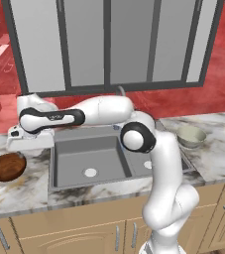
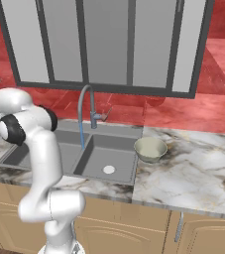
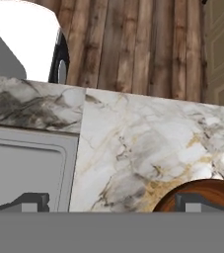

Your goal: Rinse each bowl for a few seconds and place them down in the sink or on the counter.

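The gripper (image 3: 111, 201) stood with its two dark finger tips far apart and nothing between them, low in the hand view; one tip sat over the grey sink edge, the other over the rim of the glossy reddish-brown bowl (image 3: 202, 195). In the left base view the white hand hung at the left of the frame, just above that round, dark bowl (image 1: 6, 167), which rested on the veined white marble counter (image 1: 20, 191) left of the sink. The wide grey sink (image 1: 89, 158) lay at mid-frame, smooth and rectangular, with a white round drain in each basin. In the right base view a tall curved grey faucet (image 2: 86, 111) rose behind it. The pale greenish-beige bowl (image 2: 150, 149) sat on the marble just right of the sink, upright, its cream inside showing.
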You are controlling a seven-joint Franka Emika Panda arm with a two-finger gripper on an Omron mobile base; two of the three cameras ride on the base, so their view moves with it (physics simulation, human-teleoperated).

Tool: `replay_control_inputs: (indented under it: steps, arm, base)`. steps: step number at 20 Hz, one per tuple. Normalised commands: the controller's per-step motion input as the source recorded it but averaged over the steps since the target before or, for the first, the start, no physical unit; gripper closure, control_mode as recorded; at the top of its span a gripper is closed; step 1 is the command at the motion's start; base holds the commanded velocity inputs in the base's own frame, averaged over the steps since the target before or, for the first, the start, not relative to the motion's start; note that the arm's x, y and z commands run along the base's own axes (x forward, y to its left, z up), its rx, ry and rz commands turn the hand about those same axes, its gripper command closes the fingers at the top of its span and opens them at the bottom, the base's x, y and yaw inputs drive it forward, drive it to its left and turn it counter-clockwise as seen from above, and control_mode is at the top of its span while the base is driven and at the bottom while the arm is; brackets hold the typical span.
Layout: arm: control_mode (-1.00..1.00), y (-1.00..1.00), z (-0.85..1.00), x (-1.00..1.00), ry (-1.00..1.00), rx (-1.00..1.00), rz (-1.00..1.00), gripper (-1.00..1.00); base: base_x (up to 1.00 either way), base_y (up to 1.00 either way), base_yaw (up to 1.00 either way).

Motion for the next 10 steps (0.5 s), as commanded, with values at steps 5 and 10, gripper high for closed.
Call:
replay_control_inputs:
  steps: [5, 10]
  arm:
    - [-1.0, 0.14, -0.15, 0.09, -0.01, 0.0, 0.0, -1.0]
    - [-1.0, 0.12, -0.16, 0.1, 0.0, 0.0, 0.0, -1.0]
  base:
    - [0.0, 0.0, 0.0]
    - [0.0, 0.0, 0.0]
